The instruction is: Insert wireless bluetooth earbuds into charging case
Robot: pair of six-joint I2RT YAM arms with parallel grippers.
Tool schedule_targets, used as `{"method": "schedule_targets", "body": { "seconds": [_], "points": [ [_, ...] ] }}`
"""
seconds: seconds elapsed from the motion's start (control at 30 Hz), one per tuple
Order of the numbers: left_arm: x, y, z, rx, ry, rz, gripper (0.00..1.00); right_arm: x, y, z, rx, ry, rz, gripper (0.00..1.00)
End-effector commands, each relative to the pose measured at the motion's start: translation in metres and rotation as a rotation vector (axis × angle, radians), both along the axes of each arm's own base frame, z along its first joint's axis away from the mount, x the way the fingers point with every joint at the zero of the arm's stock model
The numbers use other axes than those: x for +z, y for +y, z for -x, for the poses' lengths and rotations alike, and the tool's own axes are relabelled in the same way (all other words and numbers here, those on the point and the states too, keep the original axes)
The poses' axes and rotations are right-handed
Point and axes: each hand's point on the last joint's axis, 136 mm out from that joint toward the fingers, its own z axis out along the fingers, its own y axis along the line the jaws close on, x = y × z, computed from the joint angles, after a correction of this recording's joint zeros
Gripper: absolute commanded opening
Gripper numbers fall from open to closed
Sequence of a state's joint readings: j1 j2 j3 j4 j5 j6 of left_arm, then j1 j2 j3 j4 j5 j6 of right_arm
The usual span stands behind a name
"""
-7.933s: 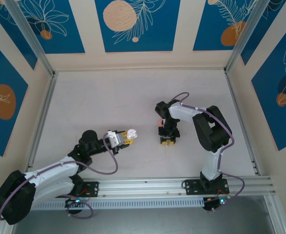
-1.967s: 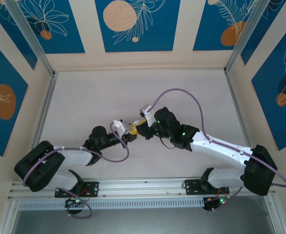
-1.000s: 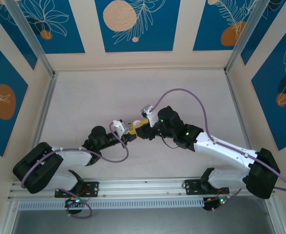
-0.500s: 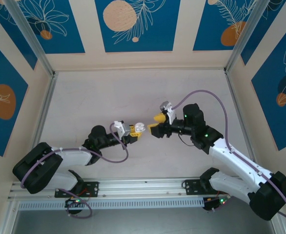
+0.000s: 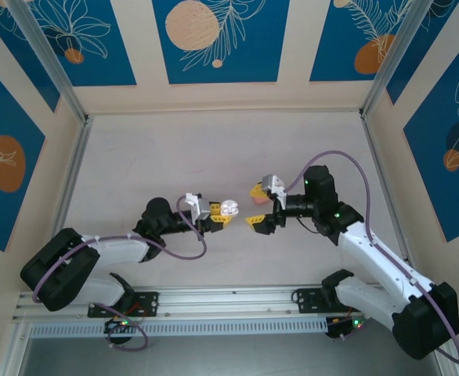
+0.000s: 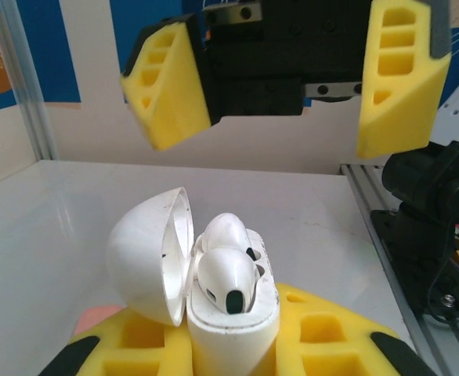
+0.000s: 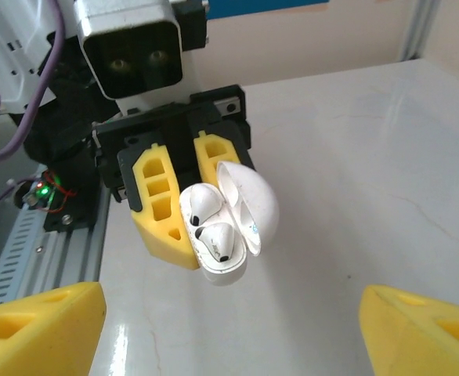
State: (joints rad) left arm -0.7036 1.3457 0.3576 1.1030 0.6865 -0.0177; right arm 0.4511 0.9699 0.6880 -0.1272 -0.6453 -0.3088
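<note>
The white charging case [image 6: 231,333] stands upright between the yellow pads of my left gripper [image 6: 229,356], which is shut on it. Its lid [image 6: 147,251] hangs open to the left. Two white earbuds [image 6: 223,280] sit in the case's wells, one behind the other. In the right wrist view the same case [image 7: 228,262] points toward the camera with both earbuds [image 7: 216,237] seated in it. My right gripper [image 5: 254,205] hangs open a short way right of the case [image 5: 227,208], touching nothing. Its yellow fingers [image 6: 171,86] stand wide apart, facing the case.
A salmon-pink thing [image 6: 96,317] lies on the white table [image 5: 175,157] below my right gripper. Metal rails [image 5: 69,188] and walls enclose the table on three sides. The base rail [image 5: 229,298] runs along the near edge.
My right gripper has drawn back to the right, away from the case, and has opened wide. The left gripper still holds the case, which now shows both white earbuds inside.
</note>
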Motion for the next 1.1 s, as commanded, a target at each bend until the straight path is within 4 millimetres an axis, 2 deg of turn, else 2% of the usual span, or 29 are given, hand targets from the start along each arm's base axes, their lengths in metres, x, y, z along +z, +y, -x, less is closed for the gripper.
{"method": "schedule_targets", "body": {
  "seconds": [0.0, 0.4, 0.6, 0.77, 0.9, 1.07],
  "points": [
    [0.016, -0.005, 0.007, -0.059, -0.043, 0.034, 0.16, 0.006, 0.006, 0.012, 0.117, -0.010, -0.008, 0.83],
    [0.017, -0.005, 0.008, -0.061, -0.043, 0.038, 0.17, -0.008, 0.032, 0.016, 0.245, 0.037, 0.033, 0.76],
    [0.018, -0.006, 0.006, -0.056, -0.044, 0.037, 0.17, -0.009, 0.041, 0.018, 0.299, 0.058, 0.033, 0.72],
    [0.016, -0.005, 0.005, -0.046, -0.040, 0.032, 0.17, -0.006, 0.041, 0.019, 0.308, 0.036, 0.031, 0.69],
    [0.014, -0.005, 0.004, -0.036, -0.039, 0.027, 0.17, 0.002, 0.037, 0.028, 0.337, -0.030, 0.010, 0.62],
    [0.013, -0.005, 0.003, -0.034, -0.040, 0.026, 0.17, 0.009, 0.030, 0.036, 0.345, -0.069, -0.009, 0.59]
  ]
}}
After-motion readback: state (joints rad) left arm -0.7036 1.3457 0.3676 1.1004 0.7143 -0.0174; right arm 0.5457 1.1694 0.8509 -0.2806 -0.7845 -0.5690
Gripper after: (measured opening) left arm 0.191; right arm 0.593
